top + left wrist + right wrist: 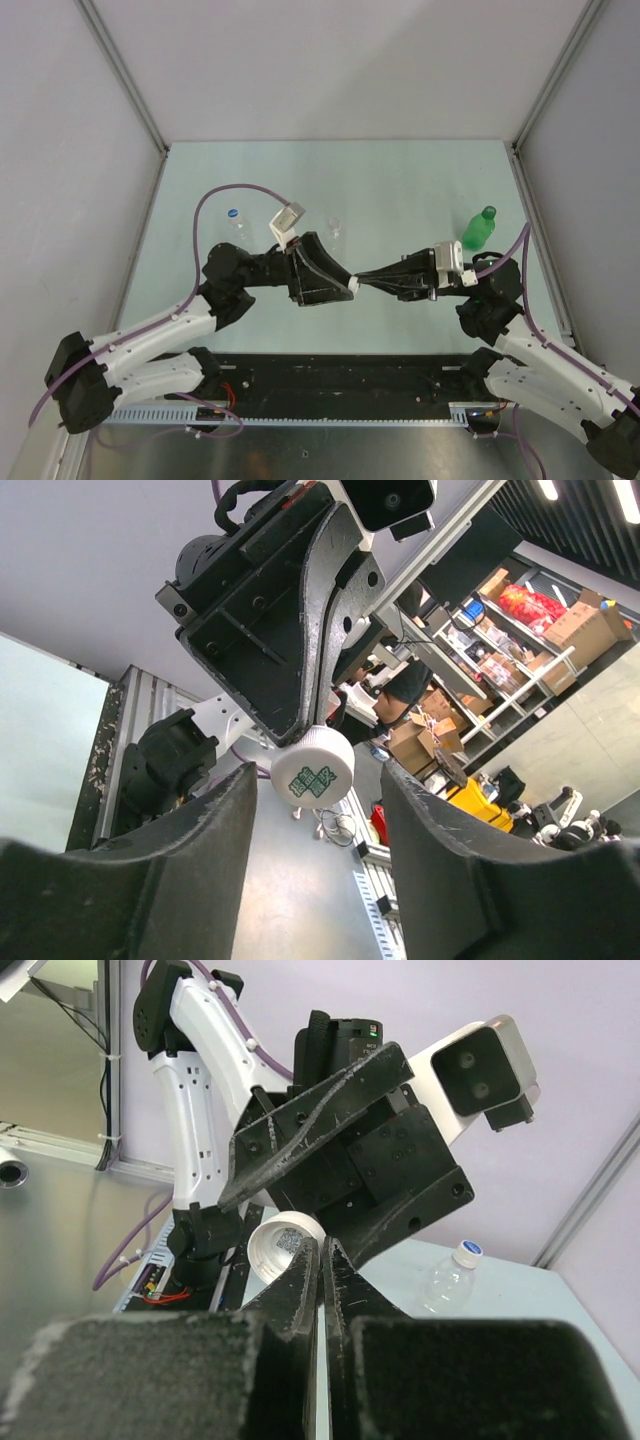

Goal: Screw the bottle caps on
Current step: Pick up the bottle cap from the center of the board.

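1. White plastic cap (313,768) sits at the centre of the top view, pinched by its rim in our right claw (322,1250), whose fingers are all but closed on it.
2. Our left claw (320,780) gapes wide on either side of the cap, gripping nothing. We judge this a handover, so that the cap can be regripped squarely for turning.
3. Right of centre, the green bottle (479,228) stands already capped, and so does the clear bottle (238,222) at left.
4. Between them, the second clear bottle (334,228) looks uncapped, so we take it as this cap's likely destination.
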Motion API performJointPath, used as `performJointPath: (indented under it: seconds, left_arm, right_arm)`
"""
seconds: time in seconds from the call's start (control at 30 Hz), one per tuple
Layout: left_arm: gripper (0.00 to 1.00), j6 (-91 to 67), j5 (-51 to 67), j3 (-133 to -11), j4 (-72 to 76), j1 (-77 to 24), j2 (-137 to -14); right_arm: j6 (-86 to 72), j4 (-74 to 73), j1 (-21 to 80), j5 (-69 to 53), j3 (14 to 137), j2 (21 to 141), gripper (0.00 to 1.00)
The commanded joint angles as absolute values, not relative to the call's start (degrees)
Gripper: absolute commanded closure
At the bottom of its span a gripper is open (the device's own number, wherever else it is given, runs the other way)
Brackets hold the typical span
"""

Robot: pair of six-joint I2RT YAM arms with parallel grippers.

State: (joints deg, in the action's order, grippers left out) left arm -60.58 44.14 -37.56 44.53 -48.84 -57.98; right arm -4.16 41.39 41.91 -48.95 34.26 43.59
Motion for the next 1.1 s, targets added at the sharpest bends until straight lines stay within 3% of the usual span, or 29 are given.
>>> performJointPath:
  seconds: [0.0, 0.23, 0.4, 0.43, 0.57, 0.63, 0.8, 0.93, 1.07]
  left_arm:
    - [0.48, -60.31, 45.07, -38.40, 46.79, -48.79, -56.62]
    - [0.67, -61.24, 46.05, -39.05, 47.26, -48.83, -58.40]
    - [0.71, -60.93, 44.88, -38.39, 47.61, -48.82, -58.05]
    - [0.71, -60.83, 44.28, -38.09, 47.63, -48.80, -57.81]
    - [0.73, -60.68, 41.67, -36.27, 47.58, -47.37, -56.56]
    - [0.74, -60.90, 40.61, -34.93, 47.56, -45.48, -55.71]
    - [0.76, -60.14, 38.29, -31.64, 45.93, -39.65, -53.01]
    - [0.79, -55.91, 33.83, -31.59, 35.95, -36.17, -50.66]
    - [0.79, -49.63, 27.50, -32.74, 26.45, -35.60, -47.83]
  right_arm:
    - [-2.77, 42.42, 42.21, -49.60, 35.76, 43.01, 1.00]
    - [-1.96, 41.37, 42.25, -50.48, 36.04, 43.59, 1.00]
    - [-0.37, 37.64, 42.23, -48.50, 36.27, 42.79, 0.97]
    - [-0.27, 36.66, 42.21, -47.76, 36.29, 42.49, 0.92]
    - [1.84, 31.90, 42.23, -41.83, 36.30, 40.31, 0.50]
    - [2.72, 29.55, 42.22, -38.65, 36.32, 38.80, 0.37]
    - [4.67, 23.17, 42.25, -28.83, 36.30, 35.38, 0.21]
    - [2.71, 19.60, 42.22, -14.84, 36.30, 35.80, 0.10]
    - [2.38, 16.85, 41.55, -6.23, 34.96, 41.13, 0.06]
